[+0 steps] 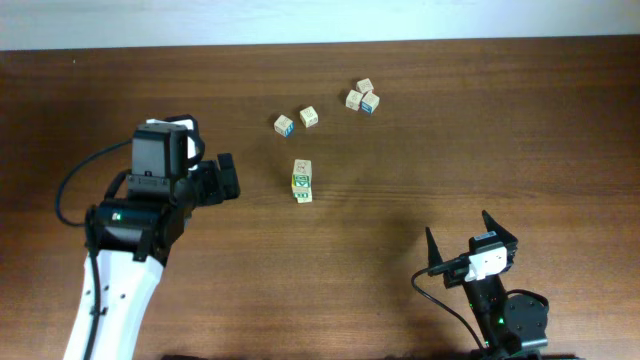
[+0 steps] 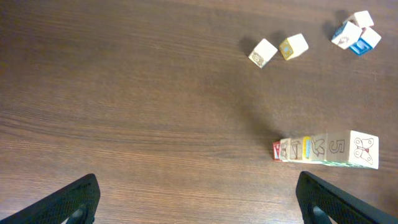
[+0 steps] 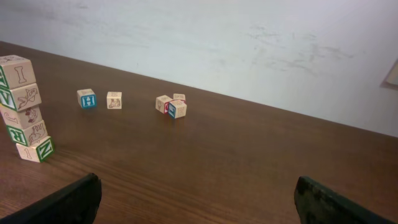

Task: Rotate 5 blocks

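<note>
The blocks (image 1: 302, 180) stand as one upright, slightly uneven stack of five pale cubes with green markings near the table's middle. In the left wrist view the stack (image 2: 323, 149) shows from above, with a red-and-white face at its base end. In the right wrist view the stack (image 3: 25, 109) rises at the left edge. My left gripper (image 1: 226, 180) is open, left of the stack and apart from it, with nothing between its fingers (image 2: 74, 199). My right gripper (image 1: 462, 240) is open and empty near the front right, its fingers (image 3: 68, 202) over bare wood.
Loose cubes lie behind the stack: one with blue markings (image 1: 284, 125), a plain one (image 1: 309, 117), and a cluster of three (image 1: 363, 97) further right. The same cubes show in the left wrist view (image 2: 263, 52) and the right wrist view (image 3: 87, 98). A pale wall backs the table.
</note>
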